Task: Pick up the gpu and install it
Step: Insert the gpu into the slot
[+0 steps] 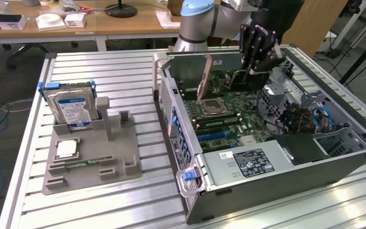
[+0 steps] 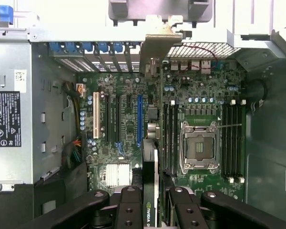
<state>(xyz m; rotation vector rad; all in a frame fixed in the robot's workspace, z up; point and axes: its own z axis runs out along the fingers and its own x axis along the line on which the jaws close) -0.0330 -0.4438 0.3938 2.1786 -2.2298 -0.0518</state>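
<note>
End effector (image 2: 150, 202): its black fingers (image 2: 128, 210) are pinched on the top edge of the gpu (image 2: 150, 191), one on each face; it hangs over the open computer case (image 1: 189, 200).
Gpu: held on edge directly under the end effector, long axis running from the fingers toward the case's rear wall, silver bracket (image 2: 157, 45) at the far end in the air above the slot openings.
Key relation: judging from the wrist view, the card's lower edge hangs well above the blue slot (image 2: 139, 119), long axes parallel; it is not yet seated.
Close neighbours: white slot (image 2: 96, 117) on one side of the card, memory slots and the open CPU socket (image 2: 199, 148) on the other.
In the way: nothing between card and board that I can see; the rear wall crowds the bracket.
Farther off: on the counter (image 1: 106, 62), at nine o'clock from the case in the exterior view, a grey holder (image 1: 100, 157) carries a hard drive (image 1: 74, 109).
</note>
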